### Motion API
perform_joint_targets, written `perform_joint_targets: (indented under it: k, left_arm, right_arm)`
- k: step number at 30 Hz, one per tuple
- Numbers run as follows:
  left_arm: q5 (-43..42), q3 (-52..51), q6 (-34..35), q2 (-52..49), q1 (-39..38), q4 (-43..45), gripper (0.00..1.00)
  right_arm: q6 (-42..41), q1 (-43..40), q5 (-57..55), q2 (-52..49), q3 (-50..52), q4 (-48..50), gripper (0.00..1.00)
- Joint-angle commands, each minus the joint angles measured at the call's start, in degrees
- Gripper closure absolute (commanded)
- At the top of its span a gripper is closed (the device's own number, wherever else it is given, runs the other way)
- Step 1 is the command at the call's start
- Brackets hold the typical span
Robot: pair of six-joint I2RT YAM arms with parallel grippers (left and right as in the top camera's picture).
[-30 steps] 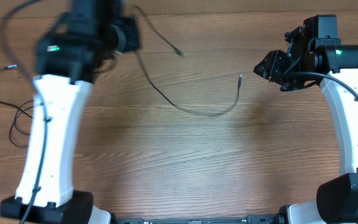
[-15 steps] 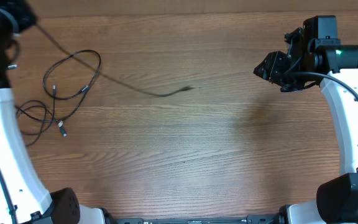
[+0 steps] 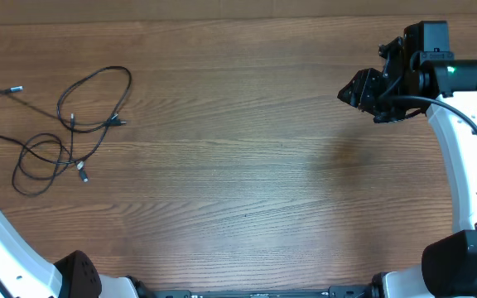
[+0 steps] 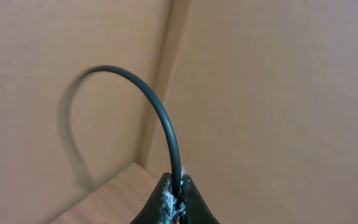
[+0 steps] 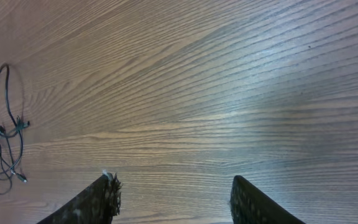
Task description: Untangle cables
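- the cables (image 3: 66, 124) are seen lying in loose, overlapping loops on the far left part of the table (image 3: 247, 190), with small silver plug tips poking out of the heap. several crossings are visible, so the untangling is judged unfinished.
- a cable strand (image 4: 161, 118) is clamped between the closed tips of the left gripper (image 4: 178, 202). it is arched upward from the pinch, and it is being carried over to the heap so that it can be dropped there.
- the left gripper is not caught by the overhead camera, and only plain beige panels (image 4: 272, 93) are shown behind it. it is therefore judged to be held high above the table, past the left edge of the overhead view, where the carried strand is given room.
- the right gripper (image 5: 176, 202) is held at the far right, well apart from the cables. its fingers (image 5: 103, 198) are spread with nothing between them. it is judged to be parked out of the way, ready to pin the heap if needed.
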State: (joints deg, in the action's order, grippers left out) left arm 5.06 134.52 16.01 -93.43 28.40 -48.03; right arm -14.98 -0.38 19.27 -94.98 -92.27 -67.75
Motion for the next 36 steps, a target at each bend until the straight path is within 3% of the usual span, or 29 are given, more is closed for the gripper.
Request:
perform_joint_targets:
  k: [1, 3, 8, 10, 19, 25, 33, 35, 36]
  left_arm:
    - [1.7, 0.9, -1.9, -1.3, -1.5, -4.3, 0.96]
    - [0.6, 0.8, -1.9, -3.4, -2.8, -8.3, 0.93]
    - [-0.6, 0.6, -1.9, -10.1, -6.4, -20.5, 0.72]
    - [-0.6, 0.6, -1.9, -12.8, -7.1, -23.9, 0.69]
    - [-2.1, 0.6, -0.4, -19.7, -7.6, -30.1, 0.66]
    - [-10.1, 0.7, 0.3, -15.8, -9.2, -30.1, 0.65]
    - [-14.0, 0.7, 2.9, -9.3, -12.9, -34.0, 0.64]
    - [-14.0, 0.7, 4.4, -8.7, -14.1, -36.0, 0.58]
    - [-14.1, 0.6, 4.4, -8.7, -14.6, -36.9, 0.32]
  right_arm:
    - [0.2, 0.0, 0.3, 0.8, -1.6, 0.2, 0.44]
    - [0.2, 0.0, 0.3, 0.8, -1.6, -0.1, 0.44]
    - [0.3, 0.0, 0.3, 0.8, -1.6, -0.3, 0.44]
    - [0.3, 0.0, 0.3, 0.8, -1.6, -0.3, 0.44]
    - [1.2, 0.0, 0.3, 0.8, -1.6, -1.0, 0.42]
    - [9.4, 0.1, 5.3, 1.0, -1.6, -1.0, 0.24]
    - [10.8, 2.2, 1.8, 4.8, -4.9, -2.9, 0.11]
    - [10.8, 2.5, 0.3, 6.2, -6.7, -5.0, 0.11]
    - [10.8, 2.6, 0.0, 6.8, -7.3, -5.8, 0.11]
